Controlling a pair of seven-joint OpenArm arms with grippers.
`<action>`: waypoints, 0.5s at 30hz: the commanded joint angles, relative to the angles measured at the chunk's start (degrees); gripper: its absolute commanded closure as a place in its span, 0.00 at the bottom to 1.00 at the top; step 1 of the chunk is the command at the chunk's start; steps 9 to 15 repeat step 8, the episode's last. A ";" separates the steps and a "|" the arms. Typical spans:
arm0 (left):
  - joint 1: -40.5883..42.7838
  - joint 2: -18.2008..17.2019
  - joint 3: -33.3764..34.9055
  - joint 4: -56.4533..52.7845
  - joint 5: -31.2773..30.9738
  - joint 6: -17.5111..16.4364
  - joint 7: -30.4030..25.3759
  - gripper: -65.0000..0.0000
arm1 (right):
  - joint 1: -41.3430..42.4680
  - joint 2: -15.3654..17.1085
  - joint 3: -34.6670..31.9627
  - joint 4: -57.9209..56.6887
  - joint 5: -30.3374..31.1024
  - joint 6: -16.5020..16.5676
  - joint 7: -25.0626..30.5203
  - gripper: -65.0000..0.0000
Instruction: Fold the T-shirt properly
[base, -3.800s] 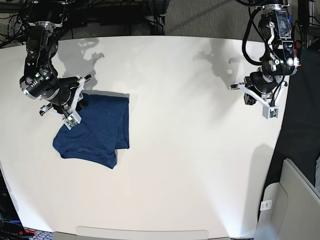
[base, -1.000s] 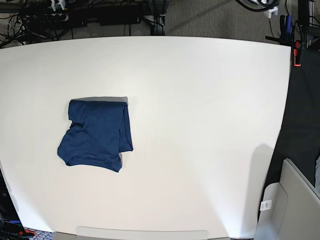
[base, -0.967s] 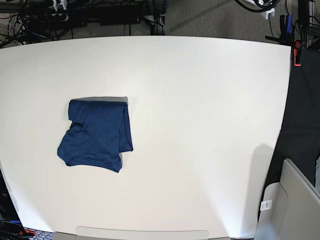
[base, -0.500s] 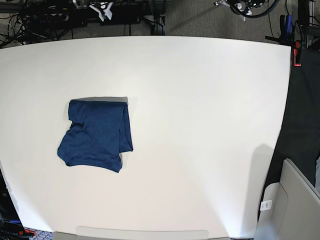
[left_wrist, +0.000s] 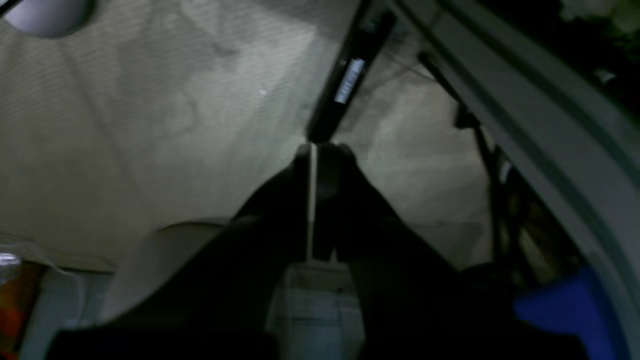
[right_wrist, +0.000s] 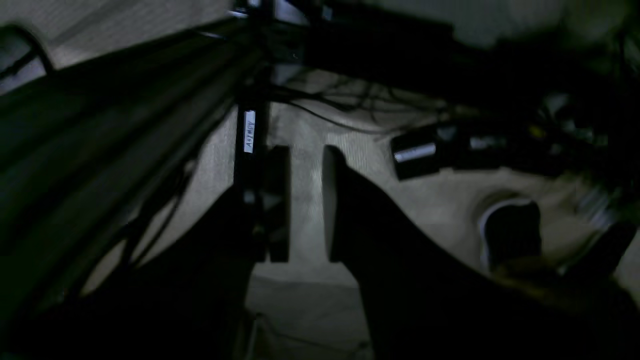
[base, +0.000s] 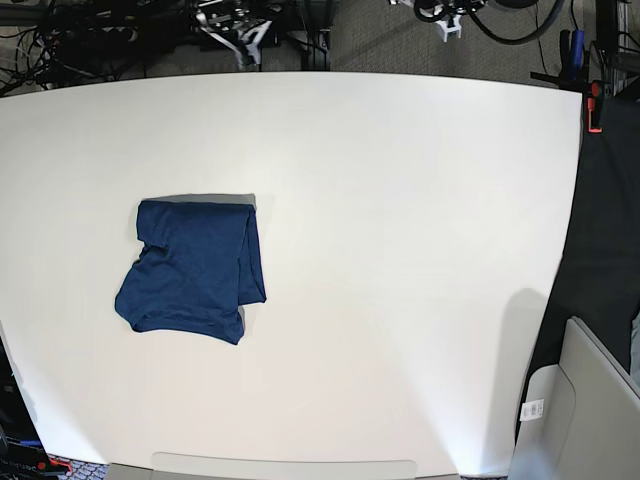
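The T-shirt (base: 192, 268) lies folded into a dark blue, roughly square bundle on the left half of the white table (base: 400, 250), with nothing touching it. Both arms are pulled back beyond the table's far edge: only a bit of the right arm (base: 238, 28) and of the left arm (base: 445, 15) shows at the top of the base view. My left gripper (left_wrist: 317, 150) is shut and empty over carpet floor. My right gripper (right_wrist: 306, 150) stands slightly open with nothing between its fingers, also facing the floor.
Cables and dark gear (base: 100, 30) run behind the table's far edge. A red clamp (base: 597, 105) sits at the far right corner. A grey bin (base: 585, 410) stands off the table's near right. A black frame bar (left_wrist: 345, 80) is ahead of the left gripper.
The T-shirt has not moved. At the top edge of the base view, parts of both arms have shifted inward toward the middle.
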 joint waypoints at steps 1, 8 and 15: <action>0.29 0.90 0.21 -0.40 -0.08 -0.15 -0.42 1.00 | -0.30 -0.10 -0.08 0.02 0.16 -1.04 0.42 0.84; 0.20 3.10 0.21 -1.10 -0.08 -0.15 -3.23 1.00 | -2.68 -1.77 0.18 0.11 0.25 -2.62 0.60 0.84; 0.20 3.10 0.21 -1.10 -0.08 -0.15 -3.23 1.00 | -2.68 -1.77 0.18 0.11 0.25 -2.62 0.60 0.84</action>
